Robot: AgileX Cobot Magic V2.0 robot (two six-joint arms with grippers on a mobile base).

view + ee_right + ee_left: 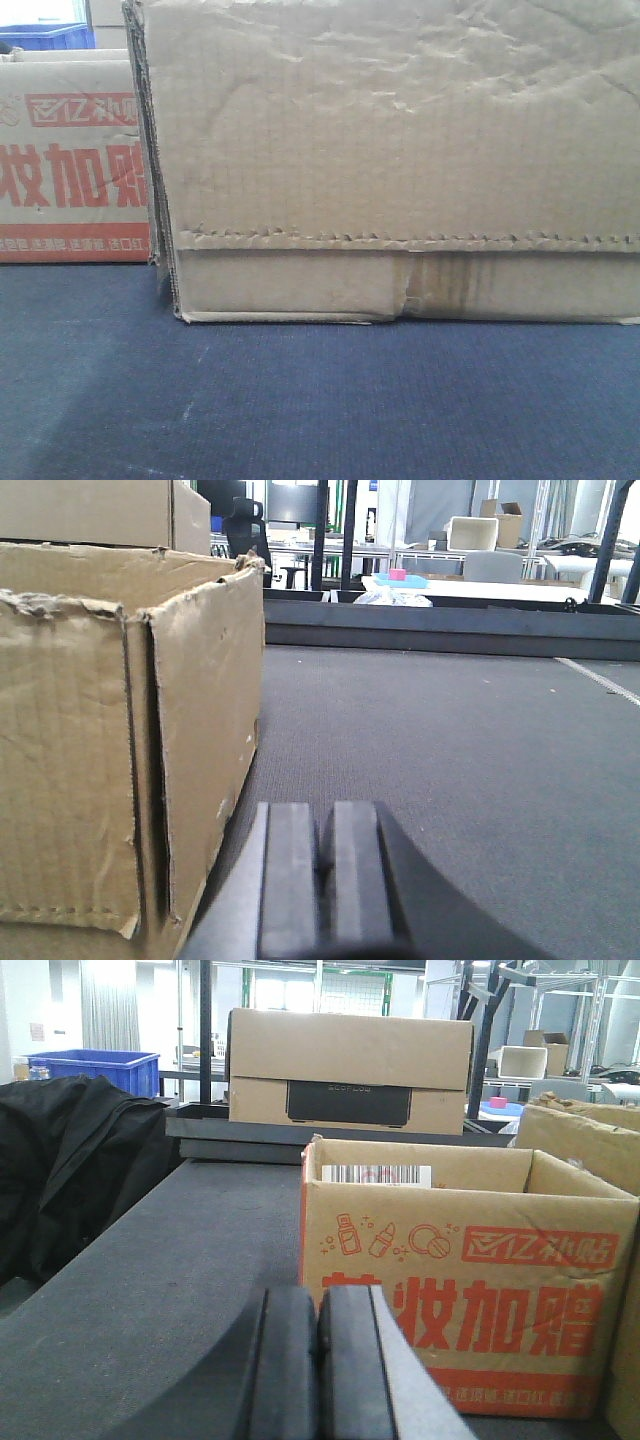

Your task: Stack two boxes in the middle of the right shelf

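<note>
On the dark desk (300,410), the plain tan carton (400,150) stands flat, with the red-printed box (470,1270) just beside it. Neither is stacked, and a raised shelf is in view at the back. Left claw (318,1345) and right claw (325,865) sit low, each pressed together and empty. One is near each box, apparently staged for a two-sided squeeze.

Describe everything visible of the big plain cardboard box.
The plain box is tan corrugated cardboard with a wrinkled, dented face. A flap with a jagged perforated edge overlaps a lower strip that carries brownish tape stripes and a small tear. It stands upright on the dark mat, filling most of the front view, its top out of frame. Its frayed side edge sits in front of a red-printed box; contact between them cannot be judged.
</note>
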